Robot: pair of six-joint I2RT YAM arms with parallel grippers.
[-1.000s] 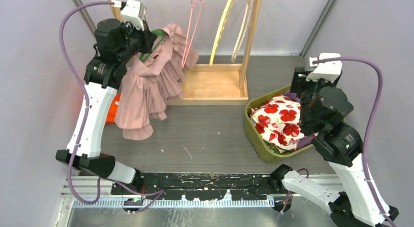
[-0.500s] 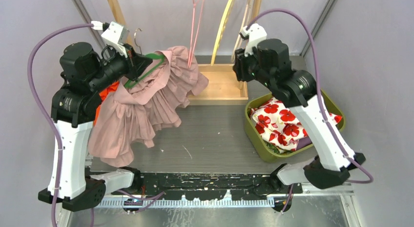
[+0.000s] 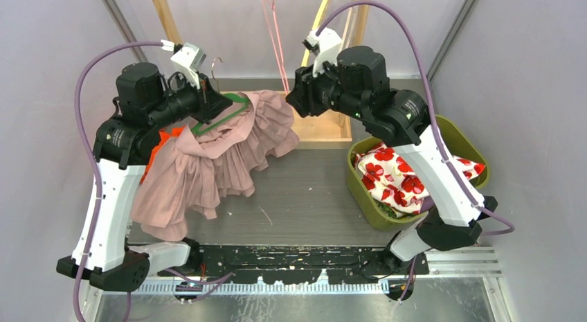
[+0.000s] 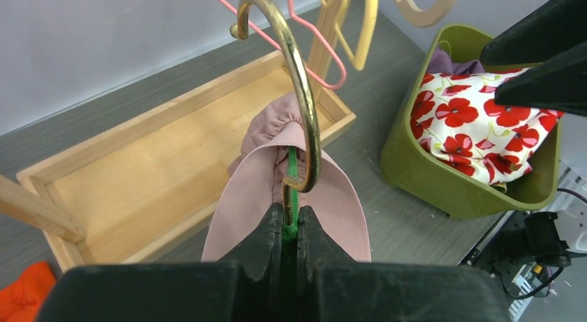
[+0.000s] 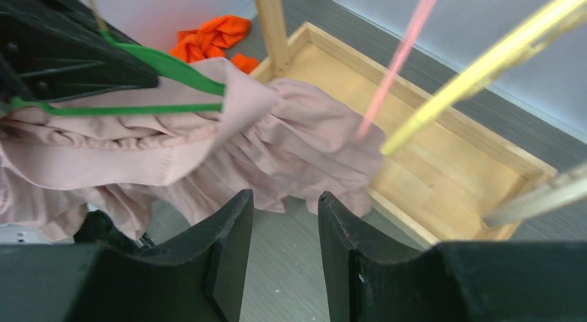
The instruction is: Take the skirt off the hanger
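Our right gripper [image 5: 284, 206] has swung in toward the skirt [image 3: 208, 163], jaws apart and empty; our left gripper [image 4: 291, 221] pinches the green hanger [image 4: 291, 171] carrying it. Tugging fabric could wrench that hanger loose.

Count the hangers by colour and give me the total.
Green hanger: 1
Pink hanger: 1
Yellow hanger: 1
Cream hanger: 1
Total: 4
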